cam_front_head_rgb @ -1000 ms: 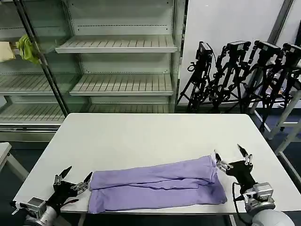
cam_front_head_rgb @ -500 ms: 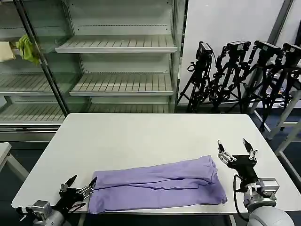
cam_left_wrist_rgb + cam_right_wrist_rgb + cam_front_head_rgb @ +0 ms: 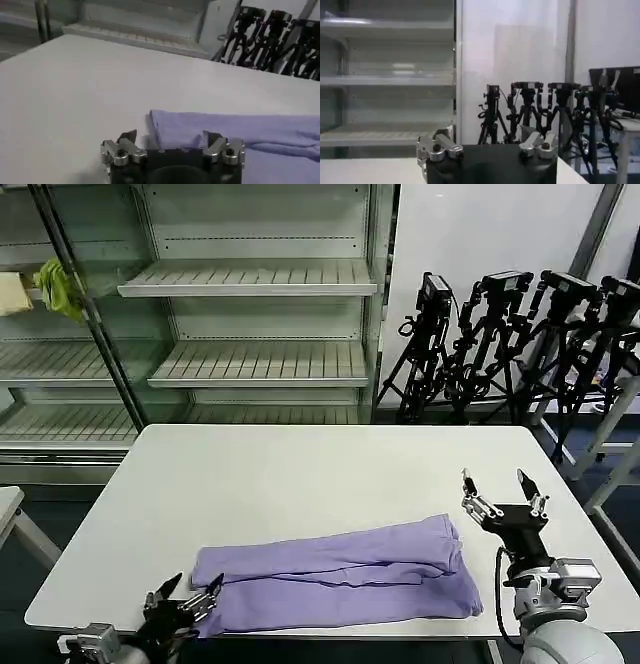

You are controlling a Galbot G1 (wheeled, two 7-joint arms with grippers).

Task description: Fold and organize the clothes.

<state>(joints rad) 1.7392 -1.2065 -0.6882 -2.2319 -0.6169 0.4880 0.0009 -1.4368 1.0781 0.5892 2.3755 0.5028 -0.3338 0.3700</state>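
Observation:
The clothes are one lavender T-shirt (image 3: 335, 576), folded into a long strip along the front of the white table (image 3: 300, 474). In the left wrist view its left end (image 3: 210, 131) lies just ahead of my fingers. My left gripper (image 3: 186, 598) is open at the strip's left end, near the table's front edge, with the cloth's corner between its spread fingers. My right gripper (image 3: 503, 490) is open, raised off the table just right of the strip's right end, holding nothing. Its fingers (image 3: 436, 145) point at the shelving and tripods.
Empty metal shelves (image 3: 250, 279) stand behind the table, with a yellow-green cloth (image 3: 58, 287) on the far left. A row of black tripods (image 3: 520, 334) stands at the back right. The table's far half is bare.
My left gripper has slid toward the front edge and to the right, onto the strip's left end. My right gripper has risen beside the right end, turning upward.

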